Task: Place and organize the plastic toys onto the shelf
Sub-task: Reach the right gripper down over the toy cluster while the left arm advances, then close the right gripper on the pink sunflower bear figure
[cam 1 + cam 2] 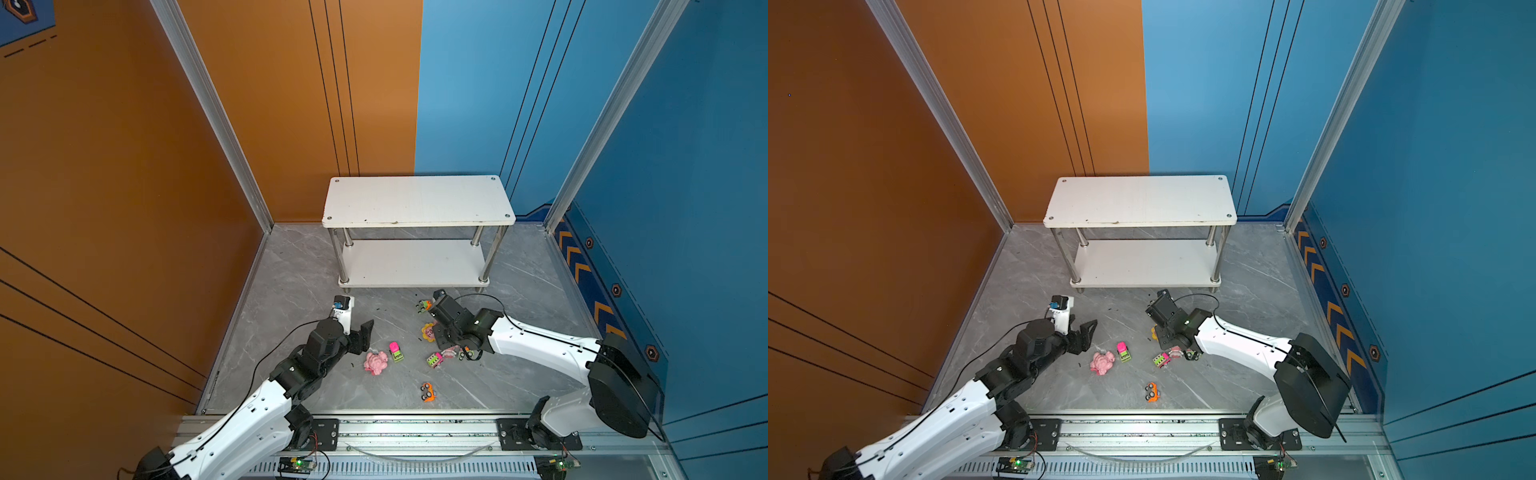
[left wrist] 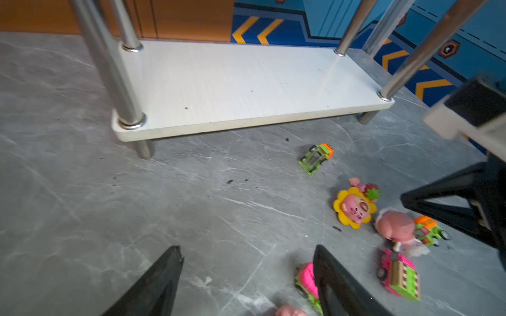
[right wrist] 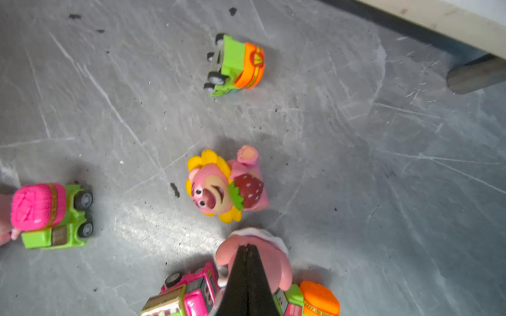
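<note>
The white two-tier shelf [image 1: 415,199] [image 1: 1138,199] stands at the back with both boards bare. The plastic toys lie on the grey floor in front of it: a pink figurine [image 1: 376,362], a pink-green car [image 1: 395,351], a pink truck [image 1: 434,359], an orange car [image 1: 428,392], a green-orange car [image 3: 235,64] and a sunflower figurine [image 3: 216,186]. My left gripper [image 2: 246,249] hangs open over bare floor beside the pink-green car [image 2: 306,279]. My right gripper [image 3: 247,246] is shut, tips together, over a second pink figurine [image 3: 268,257], gripping nothing I can see.
Orange and blue walls close in the floor at the left, back and right. An aluminium rail [image 1: 415,432] runs along the front edge. The shelf's chrome posts [image 2: 120,82] and short feet stand near the toys. Small black crumbs dot the floor.
</note>
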Tool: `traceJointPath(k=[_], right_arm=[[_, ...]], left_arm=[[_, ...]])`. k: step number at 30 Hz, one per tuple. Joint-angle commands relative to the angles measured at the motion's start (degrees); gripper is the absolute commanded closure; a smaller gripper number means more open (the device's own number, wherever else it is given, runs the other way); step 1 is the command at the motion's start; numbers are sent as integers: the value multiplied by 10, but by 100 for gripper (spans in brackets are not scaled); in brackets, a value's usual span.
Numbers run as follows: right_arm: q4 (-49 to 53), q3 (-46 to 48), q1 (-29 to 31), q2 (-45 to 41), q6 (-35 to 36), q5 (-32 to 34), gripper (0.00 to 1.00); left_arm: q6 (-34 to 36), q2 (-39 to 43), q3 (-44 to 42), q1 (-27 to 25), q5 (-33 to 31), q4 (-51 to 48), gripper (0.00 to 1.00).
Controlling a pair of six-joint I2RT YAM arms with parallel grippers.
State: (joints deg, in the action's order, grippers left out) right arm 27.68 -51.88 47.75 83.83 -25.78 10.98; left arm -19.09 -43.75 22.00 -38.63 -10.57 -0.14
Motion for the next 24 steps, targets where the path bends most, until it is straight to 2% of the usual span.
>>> traceJointPath(k=[1, 10, 15, 19, 24], right_arm=[[-34, -3, -19, 3, 11, -49, 100], [-88, 2, -52, 37, 20, -131, 100], [-113, 16, -71, 54, 18, -142, 100], [-138, 30, -112, 59, 11, -175, 100], [-152, 48, -141, 70, 7, -185, 100]], left_arm=[[21, -43, 31, -33, 25, 57, 26], [24, -179, 81, -86, 23, 99, 29], [20, -225, 97, -95, 28, 118, 29], [17, -256, 112, -98, 37, 120, 29], [8, -291, 126, -99, 40, 128, 29]])
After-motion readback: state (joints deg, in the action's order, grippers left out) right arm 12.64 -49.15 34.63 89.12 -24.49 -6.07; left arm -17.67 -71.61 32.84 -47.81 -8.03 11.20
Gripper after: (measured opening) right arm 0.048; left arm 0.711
